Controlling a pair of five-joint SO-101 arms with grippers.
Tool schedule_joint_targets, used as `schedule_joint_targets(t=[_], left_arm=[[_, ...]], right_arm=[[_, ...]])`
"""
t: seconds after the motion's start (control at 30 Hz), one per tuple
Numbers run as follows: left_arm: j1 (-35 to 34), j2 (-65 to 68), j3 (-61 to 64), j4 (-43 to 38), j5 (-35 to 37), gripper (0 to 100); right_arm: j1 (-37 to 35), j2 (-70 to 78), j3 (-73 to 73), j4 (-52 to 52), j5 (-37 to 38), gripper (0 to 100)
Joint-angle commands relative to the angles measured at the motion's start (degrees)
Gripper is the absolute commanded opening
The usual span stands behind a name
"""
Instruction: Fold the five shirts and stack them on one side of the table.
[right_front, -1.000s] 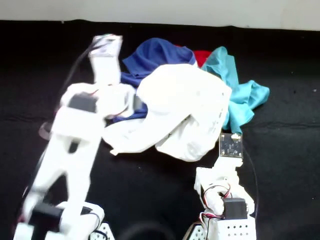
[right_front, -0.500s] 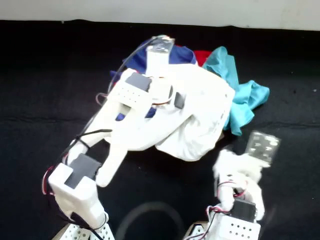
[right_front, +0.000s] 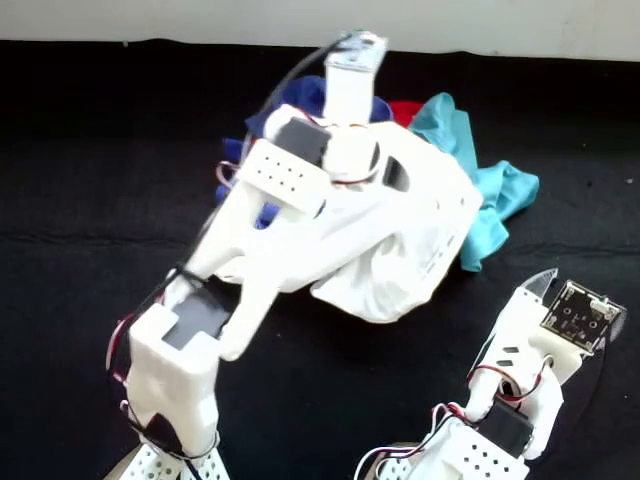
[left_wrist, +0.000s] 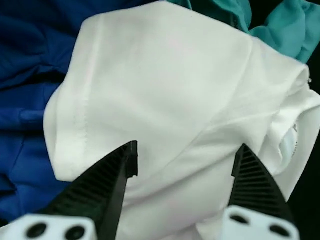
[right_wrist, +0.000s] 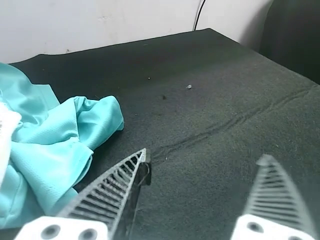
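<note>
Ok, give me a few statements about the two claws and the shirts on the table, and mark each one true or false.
1. The left claw is open just above the white shirt. True.
2. The right claw is shut on the teal shirt. False: it is open over the bare black table, apart from that shirt.
3. The white shirt lies partly over the blue shirt. True.
4. The shirts are folded in a neat stack. False: they lie crumpled in one heap.
5. A bit of the red shirt shows between the blue and the teal one. True.
</note>
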Motion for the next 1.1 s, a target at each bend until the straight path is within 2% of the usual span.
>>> schedule_joint_targets(t=[0.0, 0.07, 0.13, 0.2, 0.3, 0.33, 0.37, 0.4, 0.47, 0.67, 0.73, 0.87, 1.07], left_arm=[[0.48, 8.04, -4.0, -0.7, 0.18, 31], [-0.31, 14.64, -5.85, -1.49, -2.02, 31], [-1.45, 20.88, -8.75, -1.32, -7.65, 31], [-3.82, 26.07, -12.09, -0.44, -13.63, 27], [-9.89, 31.34, -18.77, 4.48, -21.01, 11], [-12.35, 32.57, -20.97, 6.33, -21.01, 3], [-14.99, 33.63, -23.08, 8.26, -20.92, 0], [-17.54, 34.59, -25.1, 10.73, -20.92, 3], [-23.08, 36.09, -29.67, 14.68, -20.92, 0], [-41.36, 36.0, -46.29, 27.34, -21.01, 1], [-47.34, 34.86, -53.23, 30.33, -21.01, 1], [-59.74, 30.99, -63.43, 30.68, -21.01, 1], [-72.13, 22.37, -62.81, 30.51, -21.27, 1]], right_arm=[[0.75, -0.31, 7.08, -0.84, 0.7, 45.4], [0.75, -0.31, 6.99, -0.84, 0.7, 45.4], [0.84, -0.31, 6.02, -0.84, 0.7, 45.4], [1.71, -0.31, 3.91, -0.48, 0.7, 45.4], [2.68, -0.31, -1.63, 1.19, 0.7, 45.4], [2.86, -0.31, -3.65, 2.24, 0.7, 45.4], [2.86, -0.22, -5.93, 3.47, 0.7, 45.4], [2.77, -0.13, -7.96, 4.79, 0.7, 45.4], [2.51, 0.22, -12.44, 7.25, 0.7, 45.4], [2.42, 0.31, -23.43, 14.99, 0.53, 45.4], [2.42, 0.4, -25.54, 15.6, -1.93, 45.4], [1.54, 0.48, -29.32, 15.69, -6.51, 45.4], [-6.29, 3.38, -36.09, 15.78, -6.68, 45.4]])
